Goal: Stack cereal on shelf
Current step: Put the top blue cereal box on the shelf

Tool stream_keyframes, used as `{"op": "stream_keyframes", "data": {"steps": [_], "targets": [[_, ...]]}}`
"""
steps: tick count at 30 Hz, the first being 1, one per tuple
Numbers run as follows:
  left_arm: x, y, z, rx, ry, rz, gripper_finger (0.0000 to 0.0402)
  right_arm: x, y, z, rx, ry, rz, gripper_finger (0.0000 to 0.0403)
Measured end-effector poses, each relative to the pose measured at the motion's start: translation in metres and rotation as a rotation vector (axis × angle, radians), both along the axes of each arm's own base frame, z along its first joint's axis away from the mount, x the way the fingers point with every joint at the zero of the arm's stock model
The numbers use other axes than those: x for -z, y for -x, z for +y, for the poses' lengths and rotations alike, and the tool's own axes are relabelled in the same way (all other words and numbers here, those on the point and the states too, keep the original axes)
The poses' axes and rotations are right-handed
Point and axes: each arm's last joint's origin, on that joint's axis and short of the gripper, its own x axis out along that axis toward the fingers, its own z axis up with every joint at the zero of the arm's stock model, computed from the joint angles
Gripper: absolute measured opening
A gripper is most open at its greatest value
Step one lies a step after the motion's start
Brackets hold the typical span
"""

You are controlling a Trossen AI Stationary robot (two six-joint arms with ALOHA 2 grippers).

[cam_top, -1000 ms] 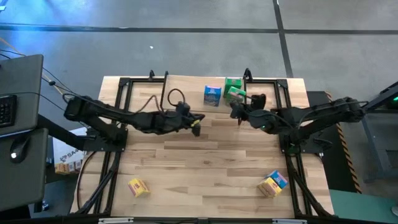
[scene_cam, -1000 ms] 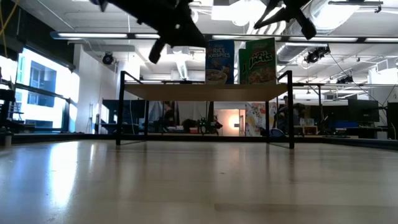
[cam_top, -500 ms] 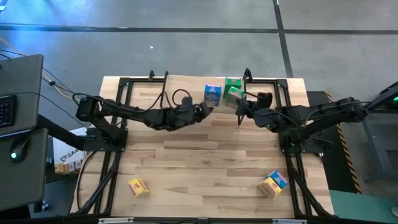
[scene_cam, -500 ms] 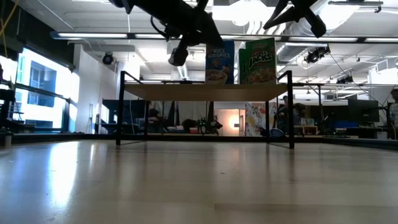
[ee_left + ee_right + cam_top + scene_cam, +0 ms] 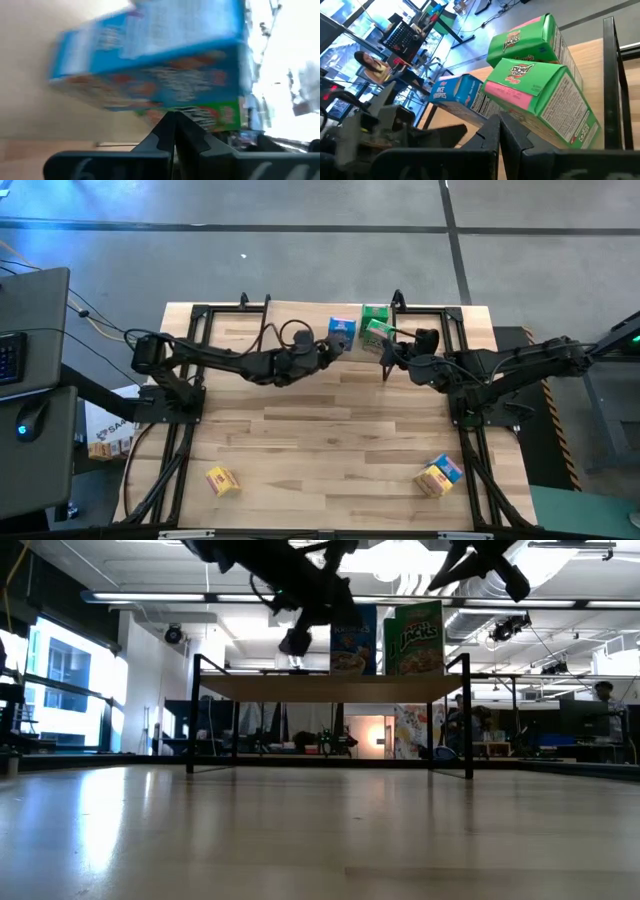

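Upper centre of the high view: the left gripper (image 5: 333, 352), fingers together and empty, noses against the blue cereal box (image 5: 342, 332) on the shelf (image 5: 300, 313), beside 2 green boxes (image 5: 377, 327) (one behind the other). A further shove could topple it off; right gripper (image 5: 386, 356) likewise pinched shut.

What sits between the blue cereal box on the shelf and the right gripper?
In the high view, the two green boxes stand between the blue box and the right gripper; the right wrist view shows both close ahead of its shut fingers.
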Motion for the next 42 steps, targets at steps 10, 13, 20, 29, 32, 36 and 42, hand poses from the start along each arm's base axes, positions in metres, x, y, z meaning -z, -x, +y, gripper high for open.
{"op": "stream_keyframes", "data": {"steps": [10, 13, 20, 29, 32, 36, 42], "targets": [[0.005, -0.018, 0.011, 0.04, 0.002, 0.084, 0.0, 0.0, 0.0, 0.0, 0.001, 0.0, -0.001, 0.0], [0.006, -0.017, 0.013, 0.041, -0.007, 0.114, 0.0, 0.0, 0.0, 0.0, 0.008, 0.001, -0.005, 0.0], [0.01, -0.014, 0.021, 0.048, -0.051, 0.197, 0.0, 0.0, 0.0, 0.0, 0.011, -0.003, -0.011, 0.0], [0.014, -0.011, 0.029, 0.039, -0.088, 0.276, 0.0, 0.0, 0.0, 0.0, 0.019, -0.018, -0.028, 0.0], [0.015, -0.01, 0.035, 0.034, -0.089, 0.295, 0.0, -0.001, 0.0, 0.0, 0.019, -0.02, -0.034, 0.0], [0.015, -0.009, 0.04, 0.047, -0.115, 0.319, 0.0, -0.001, -0.001, 0.0, 0.019, -0.022, -0.047, 0.0], [0.015, -0.009, 0.042, 0.103, -0.198, 0.391, 0.0, -0.002, -0.001, 0.0, 0.02, -0.024, -0.06, 0.0]]}}
